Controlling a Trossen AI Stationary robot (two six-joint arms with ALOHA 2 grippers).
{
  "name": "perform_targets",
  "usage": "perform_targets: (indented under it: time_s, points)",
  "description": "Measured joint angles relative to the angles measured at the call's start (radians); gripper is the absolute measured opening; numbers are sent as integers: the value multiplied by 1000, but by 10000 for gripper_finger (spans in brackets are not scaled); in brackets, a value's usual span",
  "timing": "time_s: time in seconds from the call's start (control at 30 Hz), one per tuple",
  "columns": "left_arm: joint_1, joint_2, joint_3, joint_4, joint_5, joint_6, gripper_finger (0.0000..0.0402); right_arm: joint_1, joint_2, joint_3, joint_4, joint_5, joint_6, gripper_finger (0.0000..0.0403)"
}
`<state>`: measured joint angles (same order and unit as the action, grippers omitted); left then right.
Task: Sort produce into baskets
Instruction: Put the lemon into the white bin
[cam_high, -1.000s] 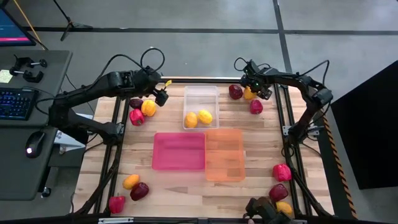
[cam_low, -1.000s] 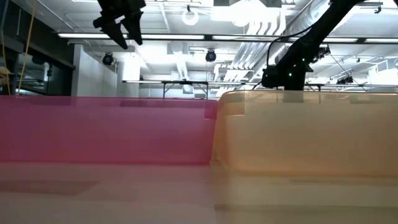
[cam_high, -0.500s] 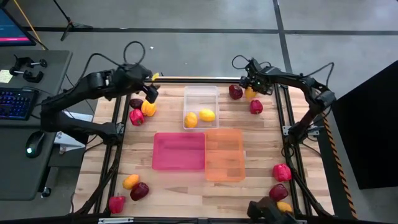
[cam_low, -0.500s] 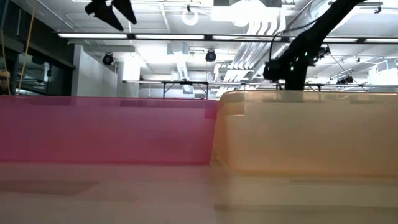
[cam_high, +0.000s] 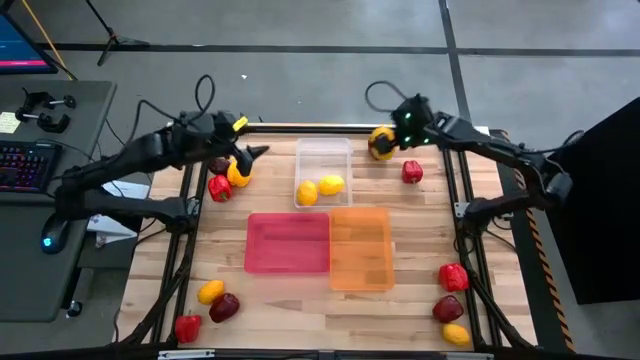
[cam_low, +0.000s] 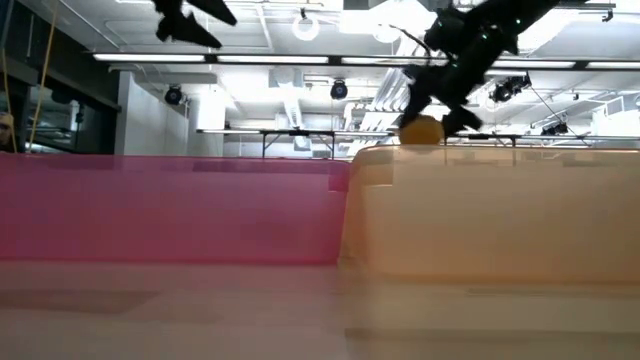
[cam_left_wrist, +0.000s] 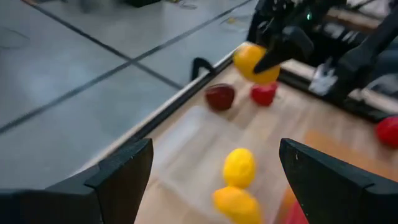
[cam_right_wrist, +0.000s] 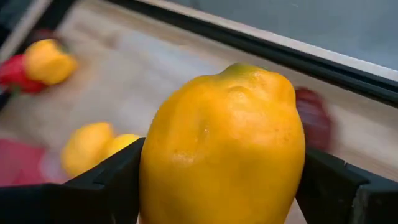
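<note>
1. Two citrus pieces (cam_high: 318, 187) already lie in the clear basket (cam_high: 322, 150); my right gripper (cam_high: 383, 141) clamps a third, the lemon (cam_high: 380, 140), aloft just beside it.
2. I'd carry level, lower inside the rim, then release.
3. Left gripper (cam_high: 250, 153) hangs spread, empty, near the left pile.

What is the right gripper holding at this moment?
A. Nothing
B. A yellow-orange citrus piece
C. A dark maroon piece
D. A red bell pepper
B: the right gripper is shut on the yellow-orange citrus piece, which is lifted clear of the table near its far edge.
</note>
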<state>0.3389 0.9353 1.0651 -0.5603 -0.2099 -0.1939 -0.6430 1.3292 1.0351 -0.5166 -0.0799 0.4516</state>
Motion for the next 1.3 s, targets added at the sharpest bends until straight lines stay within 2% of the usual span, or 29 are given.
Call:
perform_targets:
  time_s: [0.2,0.3,0.43,0.6,0.83,0.93,1.1,1.2,1.3]
  points:
    - [0,-15,-195,247,76,-176,337,199,132,0,277,61,80,309]
    - [0,-15,-224,301,108,-222,337,242,219,0,422,72,90,309]
    - [0,-27,-224,343,139,-241,337,243,286,0,529,80,117,310]
    - [0,-74,-224,346,157,-240,337,222,309,0,533,106,195,310]
    - [0,-131,-224,338,255,-242,337,192,309,0,521,155,131,310]
    - [-8,-149,-224,320,280,-254,337,188,309,0,526,157,177,310]
    - [-50,-172,-224,271,280,-248,337,192,309,0,560,121,155,310]
    - [-66,-178,-224,260,280,-242,337,196,308,0,590,105,155,322]
    - [-68,-177,-224,260,280,-241,337,203,308,0,594,137,177,351]
